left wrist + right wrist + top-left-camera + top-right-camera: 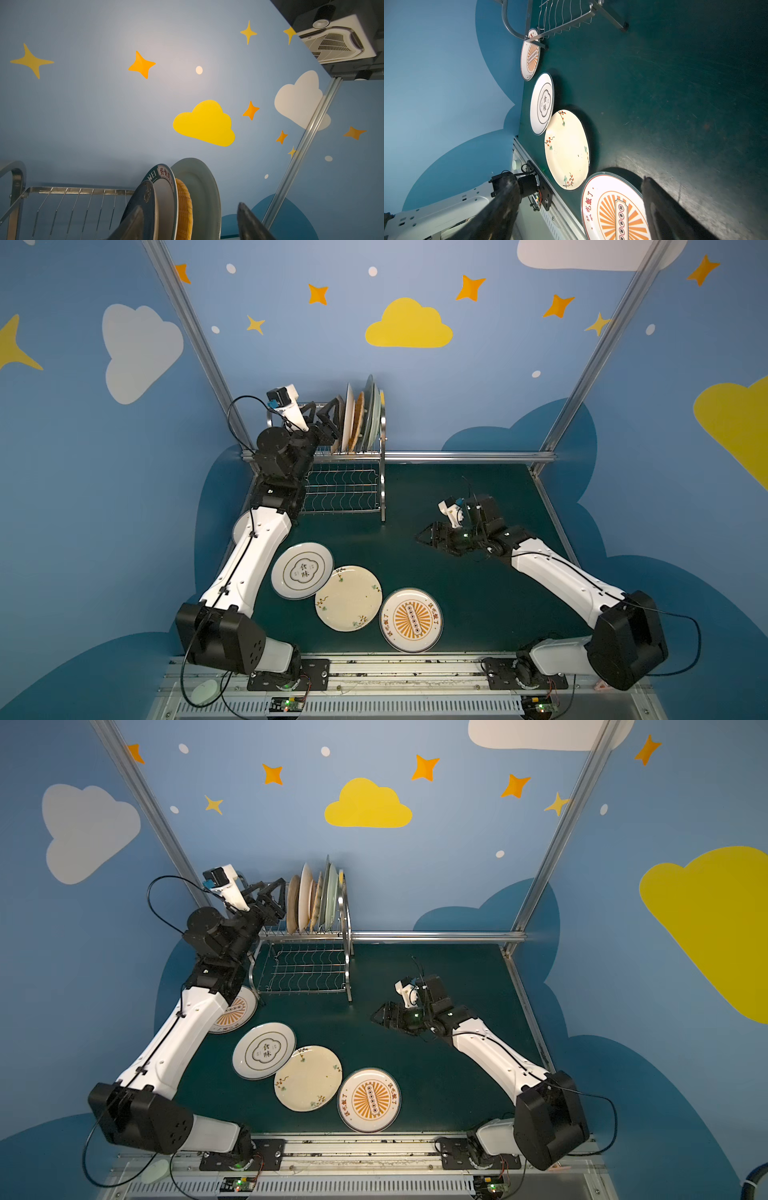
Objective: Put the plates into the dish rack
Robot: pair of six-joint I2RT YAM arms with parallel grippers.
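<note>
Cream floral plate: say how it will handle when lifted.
The cream floral round plate looks glazed and rigid: probably slippery, breakable if dropped. It lies flat on the dark green mat, so its rim likely offers little purchase. The adjoining cloud-emblem white plate may shift.

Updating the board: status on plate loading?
Left gripper open at dish rack. Right gripper open, empty. Four plates flat on table. Nothing in the way.

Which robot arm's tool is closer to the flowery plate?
Right. The right tool hangs over the mat near the flowery plate; the left tool is up by the dish rack, much farther off.
</note>
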